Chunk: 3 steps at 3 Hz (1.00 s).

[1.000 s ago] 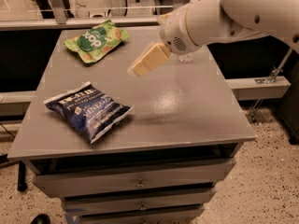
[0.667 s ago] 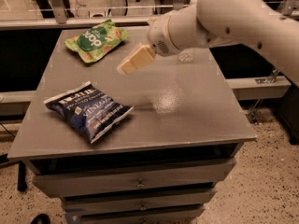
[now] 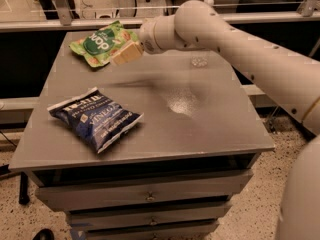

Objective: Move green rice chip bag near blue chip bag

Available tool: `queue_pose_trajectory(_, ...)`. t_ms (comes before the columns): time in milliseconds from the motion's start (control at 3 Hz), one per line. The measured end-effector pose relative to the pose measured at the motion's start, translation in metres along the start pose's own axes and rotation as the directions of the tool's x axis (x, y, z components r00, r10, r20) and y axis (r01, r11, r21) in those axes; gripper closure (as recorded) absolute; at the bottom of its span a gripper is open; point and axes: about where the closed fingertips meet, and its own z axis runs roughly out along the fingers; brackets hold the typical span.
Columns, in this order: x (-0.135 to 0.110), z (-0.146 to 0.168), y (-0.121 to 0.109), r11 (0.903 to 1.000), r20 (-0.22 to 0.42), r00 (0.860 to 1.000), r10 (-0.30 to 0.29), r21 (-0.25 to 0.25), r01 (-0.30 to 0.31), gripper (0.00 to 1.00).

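The green rice chip bag (image 3: 102, 43) lies flat at the far left corner of the grey table (image 3: 210, 129). The blue chip bag (image 3: 95, 117) lies at the near left of the table, apart from the green bag. My gripper (image 3: 125, 53) with its tan fingers hangs at the right edge of the green bag, low over it. The white arm reaches in from the right across the back of the table.
Drawers (image 3: 150, 196) sit under the tabletop at the front. A glass rail and a chair base stand behind the table. A clear bottle stands on the tabletop at the back right.
The gripper has moved left and farther back, from the table's middle back to the right edge of the green bag. Both bags have stayed in place.
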Motion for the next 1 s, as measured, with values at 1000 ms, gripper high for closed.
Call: queue_pose_trajectory(1000, -0.006, 0.124, -0.019, 0.9933, 0.075, 0.991, 0.115, -0.026, -0.113, 0.00)
